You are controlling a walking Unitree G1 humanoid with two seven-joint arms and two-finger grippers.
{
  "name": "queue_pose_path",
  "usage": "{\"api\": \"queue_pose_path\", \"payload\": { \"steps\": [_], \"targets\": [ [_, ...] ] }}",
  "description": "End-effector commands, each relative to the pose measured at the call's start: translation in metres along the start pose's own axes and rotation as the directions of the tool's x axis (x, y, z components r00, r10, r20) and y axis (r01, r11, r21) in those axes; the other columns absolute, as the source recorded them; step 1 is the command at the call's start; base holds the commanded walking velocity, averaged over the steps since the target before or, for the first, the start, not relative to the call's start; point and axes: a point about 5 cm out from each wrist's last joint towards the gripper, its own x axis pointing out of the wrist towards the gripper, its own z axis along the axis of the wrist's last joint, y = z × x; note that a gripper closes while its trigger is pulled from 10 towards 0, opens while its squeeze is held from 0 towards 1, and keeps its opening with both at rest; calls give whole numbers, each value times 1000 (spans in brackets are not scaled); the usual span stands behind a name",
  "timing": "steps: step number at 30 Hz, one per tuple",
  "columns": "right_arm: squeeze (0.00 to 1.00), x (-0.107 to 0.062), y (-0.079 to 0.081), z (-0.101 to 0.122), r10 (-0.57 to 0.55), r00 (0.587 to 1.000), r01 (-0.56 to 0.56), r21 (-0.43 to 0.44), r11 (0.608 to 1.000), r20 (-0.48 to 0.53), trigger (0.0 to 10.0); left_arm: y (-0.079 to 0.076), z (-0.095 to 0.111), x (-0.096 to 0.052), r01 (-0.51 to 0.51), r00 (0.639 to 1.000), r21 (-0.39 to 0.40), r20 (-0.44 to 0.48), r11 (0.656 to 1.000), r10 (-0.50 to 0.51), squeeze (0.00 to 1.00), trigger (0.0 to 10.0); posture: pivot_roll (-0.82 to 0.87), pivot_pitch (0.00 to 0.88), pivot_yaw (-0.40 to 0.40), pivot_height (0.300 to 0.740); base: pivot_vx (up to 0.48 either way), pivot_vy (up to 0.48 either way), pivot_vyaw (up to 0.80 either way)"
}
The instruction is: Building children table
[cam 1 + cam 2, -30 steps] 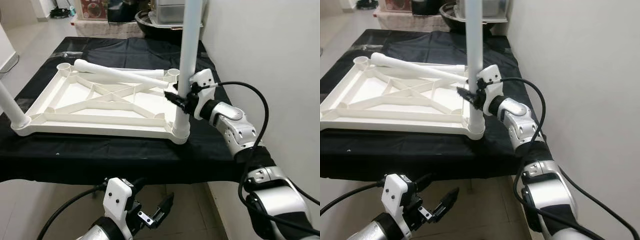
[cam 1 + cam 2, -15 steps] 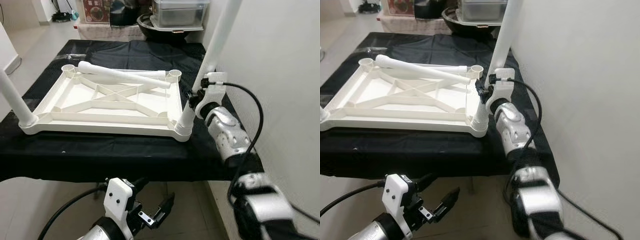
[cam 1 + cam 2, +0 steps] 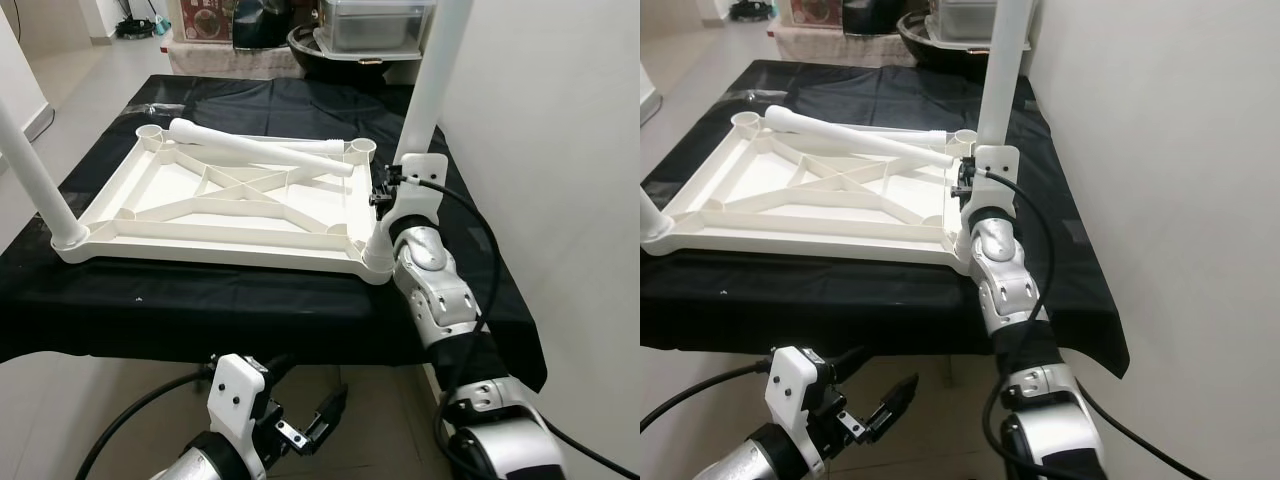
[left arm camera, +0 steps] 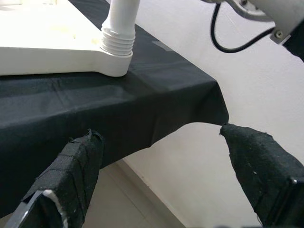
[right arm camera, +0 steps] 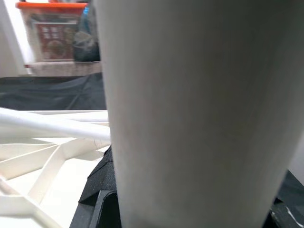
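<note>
At about 9 o'clock a white leg (image 3: 35, 165) stands in the near left corner socket of the upturned white tabletop (image 3: 160, 205), which lies on the black cloth (image 3: 250, 300); a loose leg (image 3: 255, 148) rests across its far end at 12 o'clock; at 3 o'clock the right gripper (image 3: 383, 192) clenches the near right leg (image 3: 425, 95), leaning in its socket; at 6 o'clock the left gripper (image 3: 310, 425) hangs below the table edge, fingers spread

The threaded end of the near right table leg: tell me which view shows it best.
The left wrist view: the threaded end sits sharp and close in its corner socket of the tabletop. Both eye views show that joint small, beside the right claw on the leg. The right wrist view shows blurred leg shaft.
</note>
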Motion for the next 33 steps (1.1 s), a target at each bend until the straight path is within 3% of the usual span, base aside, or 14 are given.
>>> {"api": "queue_pose_path", "payload": {
  "steps": [1, 2, 6, 14, 18, 24, 25, 27, 28, 29, 33],
  "targets": [
    [0, -3, -16, -31, -142, 978, 136, -48, 990, -152, 10000, 1, -5, -1, -1, 1000, -6, -24, 1000, 1, 0, 10000, 78, 168, -56, 740, 0, 0, 0],
    [0, -3, -16, -31, -142, 978, 136, -48, 990, -152, 10000, 1, -5, -1, -1, 1000, -6, -24, 1000, 1, 0, 10000, 78, 168, -56, 740, 0, 0, 0],
    [0, -10, -24, -26, -412, 895, 415, -17, 910, -170, 10000, 1, -5, 0, -2, 1000, -7, -22, 1000, 2, 0, 10000, 78, 168, -59, 740, 0, 0, 0],
    [0, -20, -18, -16, -510, 851, 510, -38, 859, -122, 10000, 1, -5, 1, 0, 1000, -8, -23, 1000, 0, 0, 10000, 78, 168, -59, 740, 0, 0, 0],
    [0, -19, -8, -5, -462, 885, 462, -16, 887, -62, 10000, 2, -5, 1, -1, 1000, -8, -22, 1000, 1, 0, 10000, 80, 166, -61, 740, 0, 0, 0],
    [0, -12, -3, 44, -348, 924, 337, 91, 937, 156, 10000, 3, -6, 3, -3, 1000, -20, -22, 1000, 3, 0, 10000, 75, 158, -63, 740, 0, 0, 0],
    [0, -12, -3, 44, -348, 924, 337, 91, 937, 156, 10000, 3, -6, 3, -3, 1000, -20, -22, 1000, 3, 0, 10000, 75, 158, -63, 740, 0, 0, 0],
    [0, -13, -2, 63, -265, 928, 243, 114, 963, 263, 10000, 4, -7, 4, -3, 1000, -26, -24, 1000, 3, 0, 10000, 71, 152, -61, 740, 0, 0, 0],
    [0, -13, -2, 63, -265, 928, 243, 114, 963, 263, 10000, 4, -7, 4, -3, 1000, -26, -24, 1000, 3, 0, 10000, 71, 152, -61, 740, 0, 0, 0],
    [0, -16, 4, 78, -139, 929, 99, 131, 986, 344, 10000, 4, -7, 4, -1, 1000, -29, -26, 1000, 0, 0, 10000, 70, 146, -62, 740, 0, 0, 0],
    [0, -19, 9, 83, 4, 932, -64, 152, 986, 362, 10000, 6, -7, 7, 4, 1000, -24, -26, 1000, -5, 0, 10000, 66, 128, -59, 740, 0, 0, 0]
  ]
}}
